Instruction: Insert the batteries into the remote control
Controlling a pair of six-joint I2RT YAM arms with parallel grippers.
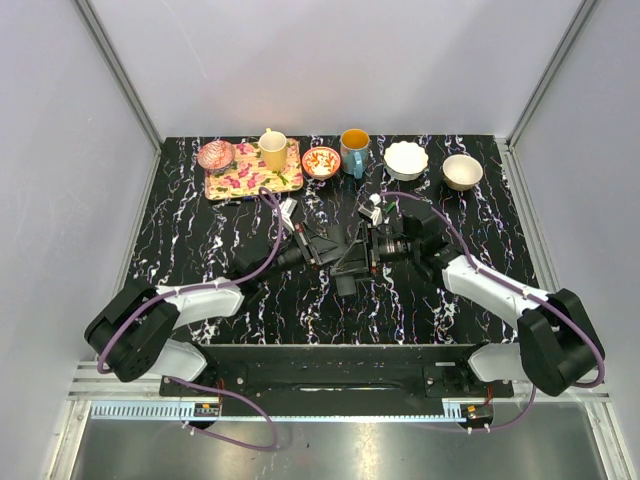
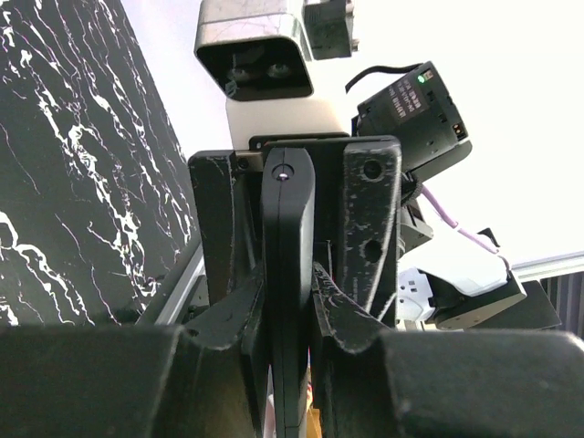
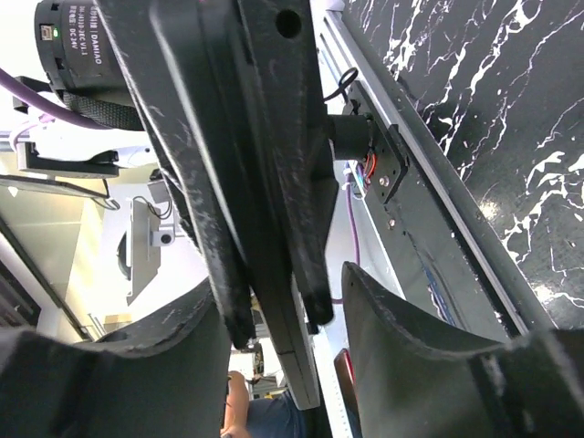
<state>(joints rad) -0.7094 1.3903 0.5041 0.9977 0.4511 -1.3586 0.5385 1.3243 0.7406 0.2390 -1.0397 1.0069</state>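
In the left wrist view the remote control (image 2: pixel 288 265) stands edge-on, a slim black bar pinched between my left gripper's (image 2: pixel 289 315) fingers, which are shut on it. Over the middle of the table the two arms meet, the left gripper (image 1: pixel 340 262) facing the right gripper (image 1: pixel 368 250). The right gripper (image 3: pixel 283 310) is open. Its fingers (image 3: pixel 411 347) straddle the remote control (image 3: pixel 306 360) and the left gripper's fingertips, with a gap showing on the right side. I cannot make out the batteries in any view.
Along the table's back edge stand a floral tray (image 1: pixel 250 182) with a pink bowl (image 1: pixel 215 155) and a yellow cup (image 1: pixel 272 150), a red patterned bowl (image 1: pixel 321 162), a teal mug (image 1: pixel 354 152), a white bowl (image 1: pixel 406 160) and a beige bowl (image 1: pixel 462 172).
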